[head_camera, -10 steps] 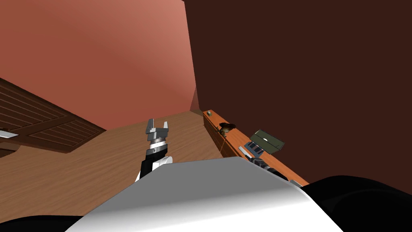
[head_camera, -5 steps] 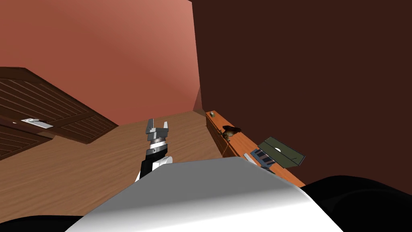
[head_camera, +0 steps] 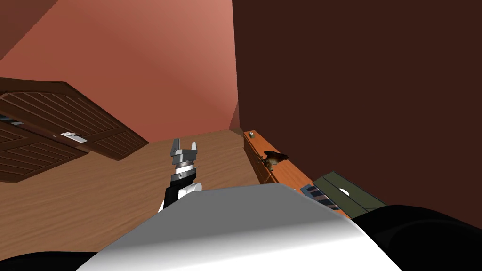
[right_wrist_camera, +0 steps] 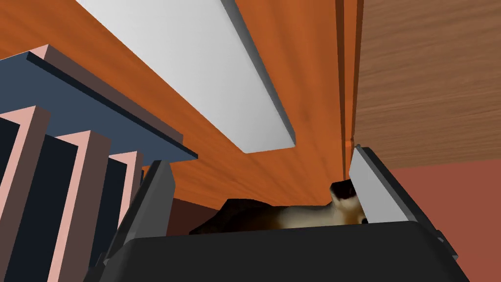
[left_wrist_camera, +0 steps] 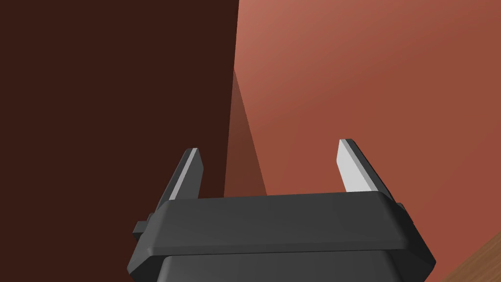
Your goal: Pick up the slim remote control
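Slim remote control [right_wrist_camera: 205, 73], a long pale grey slab, lies flat on the orange bench [right_wrist_camera: 303, 98], beside a dark blue and pink ribbed object [right_wrist_camera: 73, 147]. Right gripper [right_wrist_camera: 259, 156] faces the remote's end, fingers spread wide, holding nothing. A brown and cream animal figure [right_wrist_camera: 293, 215] shows between them. Left gripper [head_camera: 183, 147] hangs over the wood floor [head_camera: 94, 197], fingers apart, empty.

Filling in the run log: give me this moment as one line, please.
right tool: open, facing remote, no grip | remote: flat on shelf | left tool: open, empty
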